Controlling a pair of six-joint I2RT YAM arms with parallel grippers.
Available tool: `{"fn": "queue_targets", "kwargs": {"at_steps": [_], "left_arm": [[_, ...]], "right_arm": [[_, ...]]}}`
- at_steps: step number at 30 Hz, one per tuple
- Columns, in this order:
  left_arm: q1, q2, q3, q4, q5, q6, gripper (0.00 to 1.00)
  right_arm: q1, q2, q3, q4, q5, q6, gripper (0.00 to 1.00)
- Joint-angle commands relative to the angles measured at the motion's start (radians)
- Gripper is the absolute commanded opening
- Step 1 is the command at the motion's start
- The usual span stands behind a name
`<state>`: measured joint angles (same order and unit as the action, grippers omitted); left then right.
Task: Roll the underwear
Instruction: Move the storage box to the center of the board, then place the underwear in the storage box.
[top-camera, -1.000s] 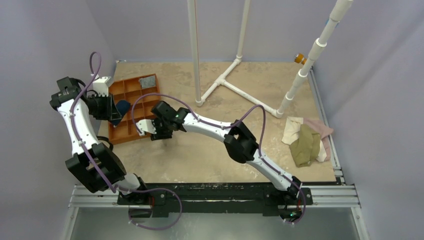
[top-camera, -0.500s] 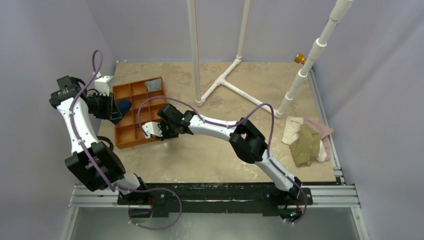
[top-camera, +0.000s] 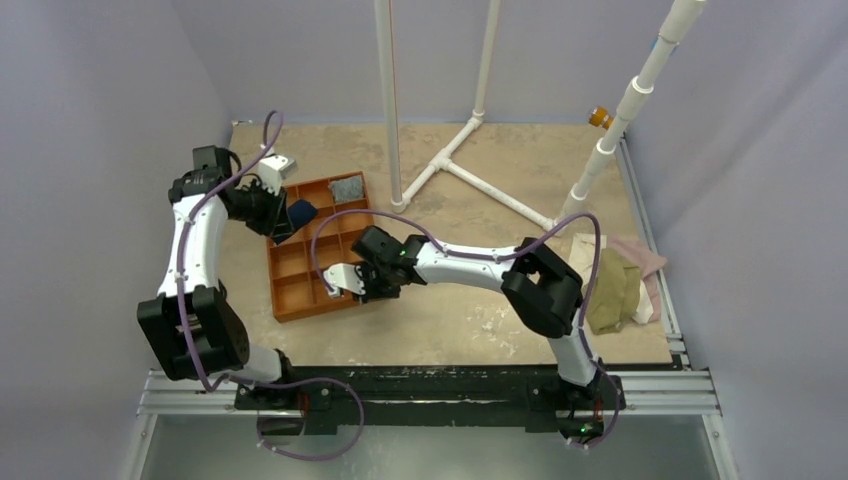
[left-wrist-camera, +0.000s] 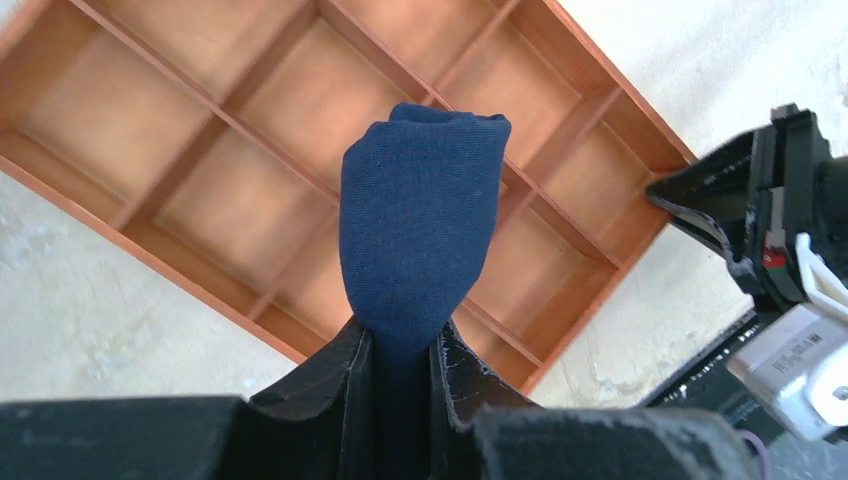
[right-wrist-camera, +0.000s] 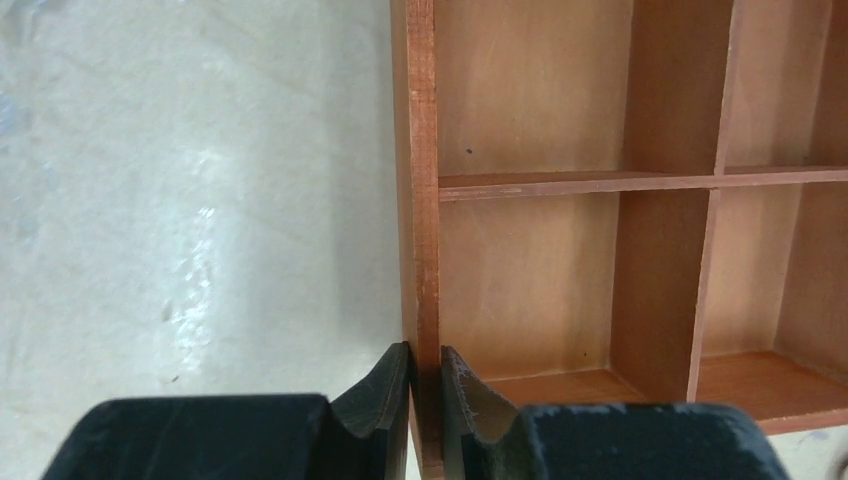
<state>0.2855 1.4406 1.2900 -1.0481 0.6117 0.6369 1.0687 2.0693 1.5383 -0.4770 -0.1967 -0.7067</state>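
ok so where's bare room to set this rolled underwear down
Most tray compartments are bare; only the far corner one holds a gray cloth. The left gripper holds the underwear over it. The right gripper pinches the tray's front wall at the right, so that corner is crowded. Bare table lies between tray, pipe frame and clothes pile.

**A:** ok so where's everything sitting on the table (top-camera: 450, 320)?

**B:** the tray (top-camera: 290, 300) is on the left half, turned a bit. The underwear (left-wrist-camera: 420, 230) hangs above it, toward the far left side, pinched in the left gripper (left-wrist-camera: 397, 345).

**A:** and the other arm?

**B:** the right gripper (right-wrist-camera: 425, 365) straddles the tray's front wall near the right corner, one finger inside and one outside. There's a small cloth (top-camera: 347, 187) in the far right compartment. The clothes pile (top-camera: 610, 285) is way over at the table's right edge, and the pipe frame (top-camera: 445, 160) stands behind, mid-table.
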Motion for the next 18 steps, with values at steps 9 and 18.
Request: {"fn": "queue_targets", "kwargs": {"at_steps": [9, 18], "left_arm": [[-0.197, 0.124, 0.108, 0.229, -0.043, -0.043, 0.00], [-0.206, 0.305, 0.273, 0.218, -0.151, 0.094, 0.00]], "right_arm": [[0.000, -0.152, -0.102, -0.005, -0.008, 0.046, 0.42], [-0.023, -0.268, -0.111, -0.053, 0.024, 0.061, 0.54]]}}
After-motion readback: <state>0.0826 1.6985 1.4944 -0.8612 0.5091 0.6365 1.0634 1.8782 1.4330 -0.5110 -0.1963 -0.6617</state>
